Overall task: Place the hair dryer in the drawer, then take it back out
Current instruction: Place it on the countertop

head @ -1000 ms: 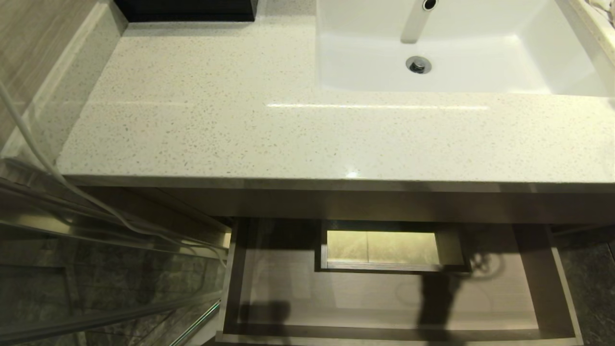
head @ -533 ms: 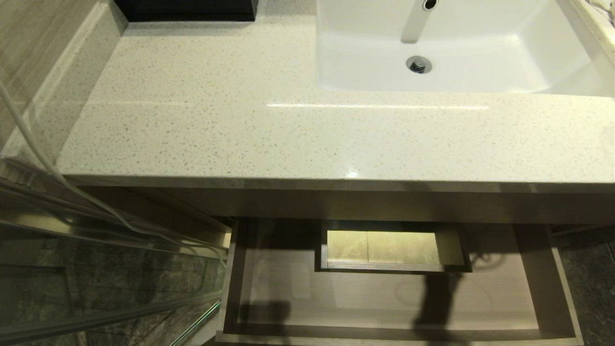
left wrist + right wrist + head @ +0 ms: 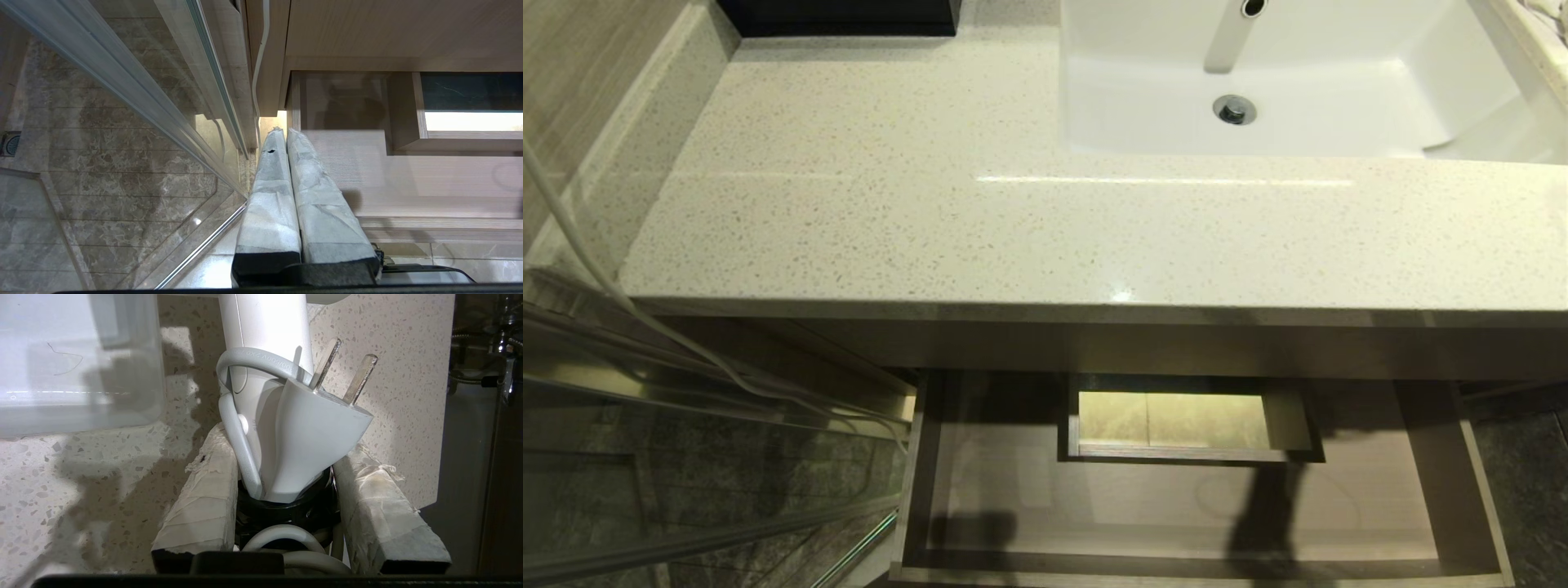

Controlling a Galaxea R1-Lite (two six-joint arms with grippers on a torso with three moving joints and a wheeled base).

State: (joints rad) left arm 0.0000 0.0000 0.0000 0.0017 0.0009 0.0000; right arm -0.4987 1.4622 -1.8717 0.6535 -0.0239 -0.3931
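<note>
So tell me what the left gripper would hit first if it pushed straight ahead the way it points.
Probably the drawer: the shut left gripper points at its near left corner, by the side wall. Depth is unclear, so it might instead slip past into the gap beside the glass panel.

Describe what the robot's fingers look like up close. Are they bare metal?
No bare metal shows. Both the left gripper and the right gripper have two long, blocky fingers wrapped in whitish, wrinkled tape, frayed at the tips, rising from black bases. One left finger has a small dark hole.
</note>
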